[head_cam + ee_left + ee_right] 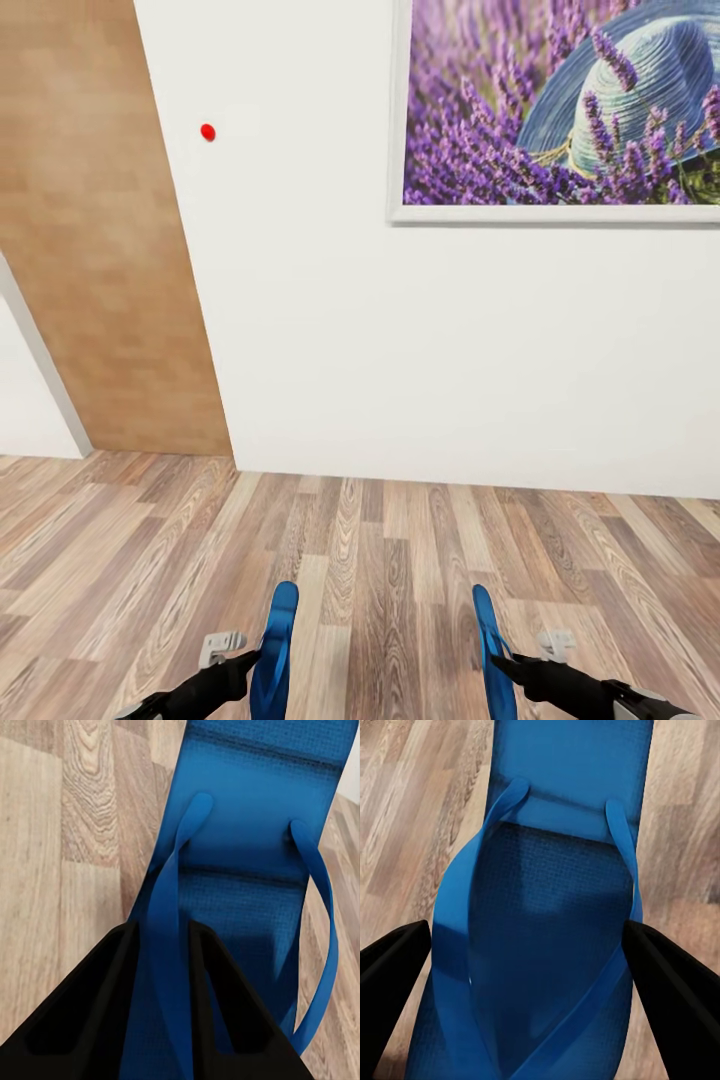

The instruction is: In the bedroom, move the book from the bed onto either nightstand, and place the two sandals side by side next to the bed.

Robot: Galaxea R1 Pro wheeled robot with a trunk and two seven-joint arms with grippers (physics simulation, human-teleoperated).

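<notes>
While the robot faces a white wall (330, 330) hung with a framed lavender picture (560, 110), above a wood-plank floor (380, 560) and beside a brown panel (90, 220), neither bed nor nightstand is presented to the head camera, so the set-down spot must be judged unreached. One blue sandal is carried in each hand. The left sandal (275, 650) is held edge-up in the left hand (245, 662); in the left wrist view its fingers (97, 1020) are seen nearly closed on a single thin strap (166, 945), with the sole (255, 832) hanging beyond. That narrow grip is judged the weaker one: the sandal could swing or slip free of the strap during driving or turning. The right sandal (492, 650) is carried in the right hand (510, 665), whose fingers (667, 982) are spread wide across the sole (547, 945) at its edges; whether both pads press firmly cannot be told, and a loose hold could let it drop. Uneven release could leave the pair askew rather than side by side.
</notes>
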